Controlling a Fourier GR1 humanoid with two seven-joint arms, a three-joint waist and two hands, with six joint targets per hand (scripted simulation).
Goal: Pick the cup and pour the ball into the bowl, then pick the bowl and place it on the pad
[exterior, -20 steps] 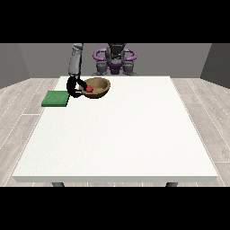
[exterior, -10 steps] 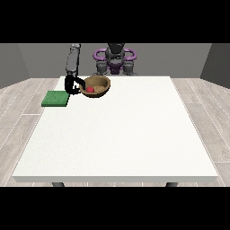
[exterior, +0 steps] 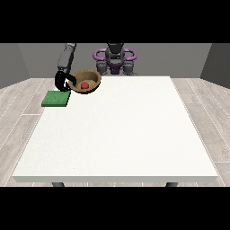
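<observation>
Black fingers of the hand at the view's left curl around the near-left rim of a brown wooden bowl, holding it tilted and lifted just beside the green pad, toward the pad's far-right corner. The red ball already lies inside the bowl, so the pour looks done and the carry to the pad seems under way; next the bowl likely needs shifting over the pad, levelling and lowering. No cup is visible.
</observation>
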